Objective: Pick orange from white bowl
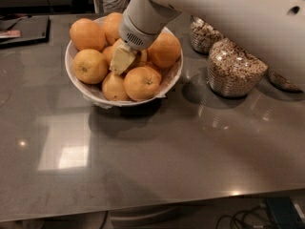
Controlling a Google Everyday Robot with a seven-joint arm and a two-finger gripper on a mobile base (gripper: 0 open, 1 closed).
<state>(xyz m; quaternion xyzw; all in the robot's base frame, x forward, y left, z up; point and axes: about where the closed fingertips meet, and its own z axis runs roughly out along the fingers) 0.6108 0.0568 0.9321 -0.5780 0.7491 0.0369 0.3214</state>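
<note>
The orange (89, 66), yellower and duller than its neighbours, lies at the left side of the bowl (173, 76), resting against the wall and touching the fruit around it. Brighter oranges (142, 82) crowd the bowl on every side, heaped above the rim at the back. The gripper (123, 58) sits just to the right of the orange, sunk into the middle of the heap, with its pale tip pressed among the fruit. It is nearly closed and still closing, but we cannot tell whether it has hold of anything, since the wrist and the fruit hide its working end. The arm (228, 8) comes down from the upper right and crosses over the back of the bowl. We judge that the step in hand is the grasp itself: the reach is made, and no fruit is yet lifted clear. The next move calls for a sure closing on the one orange, then a straight lift, slow enough that the neighbours do not roll over the rim. The bowl stands on a grey table (167, 151), with glass jars (232, 70) near on its right, which the arm must keep clear of.
</note>
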